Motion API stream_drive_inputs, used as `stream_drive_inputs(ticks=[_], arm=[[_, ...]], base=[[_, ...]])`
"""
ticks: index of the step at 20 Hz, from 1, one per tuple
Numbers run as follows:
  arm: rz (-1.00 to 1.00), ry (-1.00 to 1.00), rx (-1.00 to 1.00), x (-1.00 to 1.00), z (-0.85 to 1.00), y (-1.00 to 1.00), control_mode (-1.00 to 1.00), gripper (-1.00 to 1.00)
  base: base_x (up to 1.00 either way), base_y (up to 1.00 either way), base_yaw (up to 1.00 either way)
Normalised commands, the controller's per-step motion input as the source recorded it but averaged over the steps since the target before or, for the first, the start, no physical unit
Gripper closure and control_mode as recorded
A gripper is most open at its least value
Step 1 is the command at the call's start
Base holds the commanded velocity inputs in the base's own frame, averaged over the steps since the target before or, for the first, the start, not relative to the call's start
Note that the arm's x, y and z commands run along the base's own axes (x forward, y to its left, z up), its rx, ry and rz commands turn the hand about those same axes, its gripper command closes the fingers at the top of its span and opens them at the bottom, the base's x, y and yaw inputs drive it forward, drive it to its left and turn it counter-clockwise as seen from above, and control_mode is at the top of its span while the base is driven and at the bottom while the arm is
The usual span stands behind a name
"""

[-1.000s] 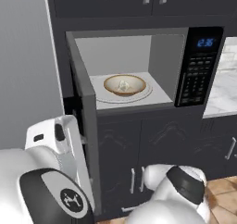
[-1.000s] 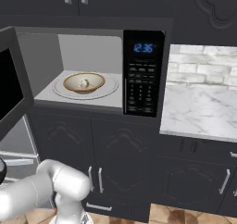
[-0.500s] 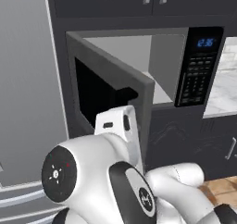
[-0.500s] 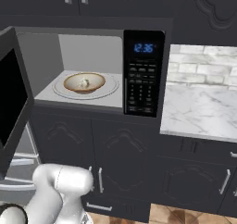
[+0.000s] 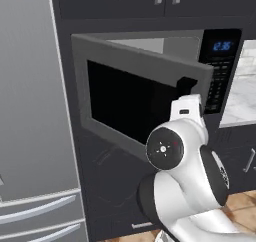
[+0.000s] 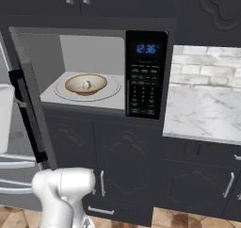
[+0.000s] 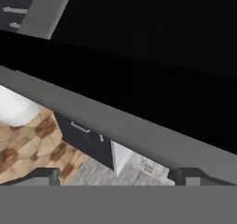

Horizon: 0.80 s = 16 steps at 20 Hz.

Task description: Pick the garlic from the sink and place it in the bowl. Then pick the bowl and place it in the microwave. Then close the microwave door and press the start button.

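Note:
The microwave (image 6: 94,67) holds the tan-rimmed bowl (image 6: 75,85) on its white plate, and the small whitish garlic (image 6: 85,85) lies inside the bowl. The microwave door (image 5: 130,103) stands about half swung in, its black window facing me in the left base view; the right base view shows it nearly edge-on (image 6: 41,128) with its black bar handle (image 6: 26,109). My gripper (image 5: 186,88) is against the door's outer face near its free edge. In the hand view my gripper (image 7: 118,176) is open, fingertips (image 7: 46,174) wide apart, nothing between them. The sink is out of view.
A tall grey fridge (image 5: 30,111) stands left of the microwave. The black control panel (image 6: 145,76) with blue display sits on the oven's right. A marble counter (image 6: 202,109) lies further right, dark cabinets (image 6: 127,166) below.
The arm has swept from low left up and rightward, pushing the door from wide open to about half shut. Bowl and garlic have not moved.

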Motion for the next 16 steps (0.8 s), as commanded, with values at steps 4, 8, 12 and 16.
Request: stream_drive_inputs(ticks=[4,8,12,16], arm=[[-0.10,0.01,0.01,1.00,0.00,-0.84,-1.00,-1.00],[-0.02,0.04,0.06,1.00,0.00,-0.72,-1.00,-1.00],[0.00,0.08,0.09,1.00,0.00,-0.57,-1.00,-1.00],[0.00,0.10,0.09,1.00,0.00,-0.44,-1.00,-1.00]], base=[[0.00,0.00,0.00],[0.00,0.00,0.00],[0.00,0.00,0.00],[0.00,0.00,0.00]])
